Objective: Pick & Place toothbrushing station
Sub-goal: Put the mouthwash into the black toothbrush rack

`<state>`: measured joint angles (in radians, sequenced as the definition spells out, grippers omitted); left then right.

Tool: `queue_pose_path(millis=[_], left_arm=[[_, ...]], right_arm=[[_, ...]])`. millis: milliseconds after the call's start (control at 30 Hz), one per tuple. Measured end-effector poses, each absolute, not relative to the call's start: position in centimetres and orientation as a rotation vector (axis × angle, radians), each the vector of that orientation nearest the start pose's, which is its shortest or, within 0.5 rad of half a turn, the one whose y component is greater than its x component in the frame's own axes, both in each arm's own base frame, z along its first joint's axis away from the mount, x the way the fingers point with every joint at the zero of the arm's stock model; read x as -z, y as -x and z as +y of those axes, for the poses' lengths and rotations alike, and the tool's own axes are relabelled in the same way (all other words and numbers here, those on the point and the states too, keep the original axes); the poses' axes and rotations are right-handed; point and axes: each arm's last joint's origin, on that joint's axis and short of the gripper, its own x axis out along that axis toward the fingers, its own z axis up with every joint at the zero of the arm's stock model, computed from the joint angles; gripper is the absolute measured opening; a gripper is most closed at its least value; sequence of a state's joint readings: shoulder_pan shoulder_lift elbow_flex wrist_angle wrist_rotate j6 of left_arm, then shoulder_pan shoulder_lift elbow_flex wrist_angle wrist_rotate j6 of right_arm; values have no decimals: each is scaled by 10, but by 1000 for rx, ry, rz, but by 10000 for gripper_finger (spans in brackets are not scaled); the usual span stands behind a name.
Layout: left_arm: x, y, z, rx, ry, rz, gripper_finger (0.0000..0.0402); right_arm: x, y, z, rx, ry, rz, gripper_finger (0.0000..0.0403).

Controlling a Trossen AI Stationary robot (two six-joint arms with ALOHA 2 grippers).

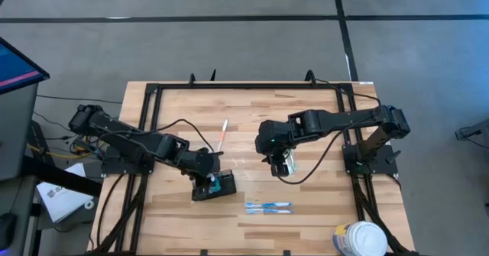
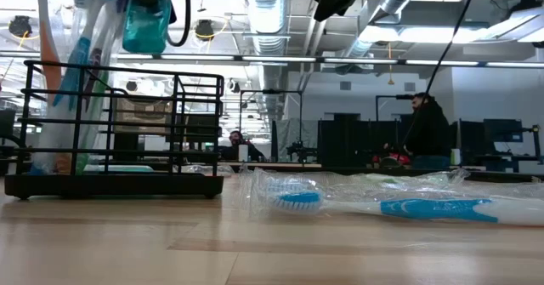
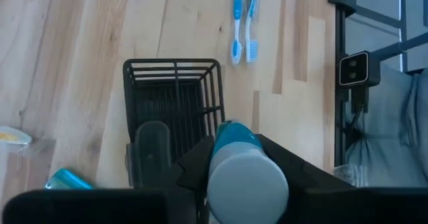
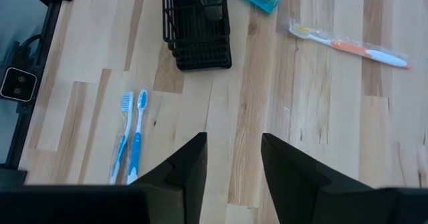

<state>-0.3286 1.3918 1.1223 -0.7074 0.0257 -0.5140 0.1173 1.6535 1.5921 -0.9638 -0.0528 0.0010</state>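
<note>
Holder (image 3: 175,93) on table | L fingers (image 3: 244,177) hold teal tube | R fingers (image 4: 232,158) apart, empty

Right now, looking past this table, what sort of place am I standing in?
Probably an open-plan lab or workshop: bare ceiling ducts overhead, rows of workstations with a person behind, and a wooden table carrying two robot arms.
</note>
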Motion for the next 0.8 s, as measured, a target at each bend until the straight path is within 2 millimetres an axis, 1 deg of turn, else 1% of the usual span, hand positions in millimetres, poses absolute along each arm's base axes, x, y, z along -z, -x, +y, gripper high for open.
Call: queue_pose_path(millis=[167, 433, 800], left_arm=[[-269, -262, -90, 51, 315, 1040, 83], [-257, -259, -88, 14, 315, 1074, 90], [-257, -257, -95, 16, 269, 1064, 87]], right_arm=[[-329, -338, 41, -155, 32, 1026, 134], [-329, -338, 41, -155, 32, 1026, 133], [-329, -338, 41, -155, 32, 1026, 129]])
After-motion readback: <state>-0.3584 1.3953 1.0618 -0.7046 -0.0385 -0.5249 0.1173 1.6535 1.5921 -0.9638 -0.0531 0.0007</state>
